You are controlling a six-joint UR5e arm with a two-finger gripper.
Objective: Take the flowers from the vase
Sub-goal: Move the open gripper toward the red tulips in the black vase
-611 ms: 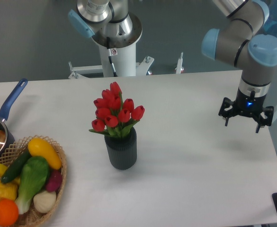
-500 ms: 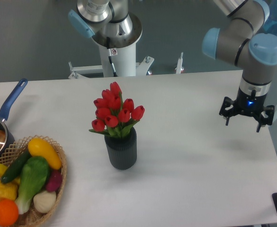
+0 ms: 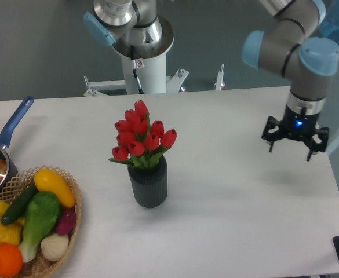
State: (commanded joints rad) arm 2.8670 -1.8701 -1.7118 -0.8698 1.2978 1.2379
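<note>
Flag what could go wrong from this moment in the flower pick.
1. The gripper hangs open far to the right of the tulips; a low sideways approach might knock the vase over.
2. The bunch spreads wider than the vase, so the fingers may crush buds or catch only a few stems.
3. The stems sit deep in the small ribbed vase, so it may lift along with them, then drop near the wicker basket.

Well off from my black gripper (image 3: 290, 141), red flowers (image 3: 140, 136) with green leaves fill the dark grey ribbed vase (image 3: 148, 185). Farther off: a blue-handled saucepan (image 3: 4, 149) and tan wicker basket (image 3: 47, 259).
</note>
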